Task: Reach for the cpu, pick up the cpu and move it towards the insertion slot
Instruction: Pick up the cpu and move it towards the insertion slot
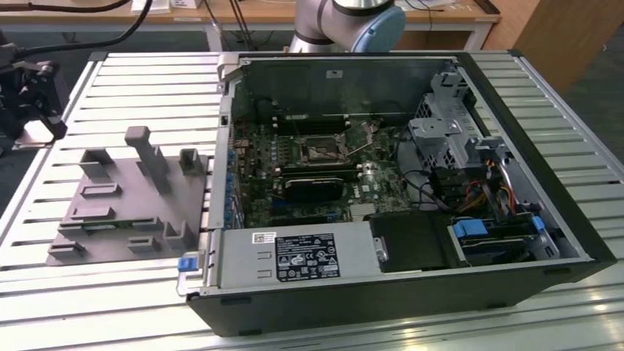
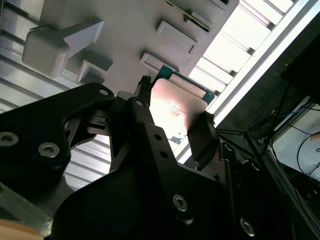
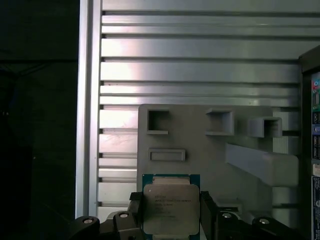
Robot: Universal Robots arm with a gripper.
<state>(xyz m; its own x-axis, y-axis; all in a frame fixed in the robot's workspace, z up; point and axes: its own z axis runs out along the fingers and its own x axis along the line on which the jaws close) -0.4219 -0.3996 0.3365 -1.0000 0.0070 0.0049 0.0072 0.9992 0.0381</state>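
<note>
cpu point(image 3: 171, 207) clamped in gripper point(image 3: 171, 218), over grey fixture point(image 3: 210, 150) with recesses, on slatted metal table point(image 3: 200, 65)

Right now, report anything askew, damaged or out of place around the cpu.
Nothing stands out. The cpu sits square between the fingers, its edges in line with the grey fixture in the first wrist view, with no visible damage.

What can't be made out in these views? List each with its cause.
- First wrist view: the cpu, held in the tool, is cut off by the frame's bottom edge.
- Second wrist view: the tool's fingers cover the cpu's side edges.
- Exterior view: the insertion slot is too small to read inside; the tool is partly cut off at the exterior view's left edge.
</note>
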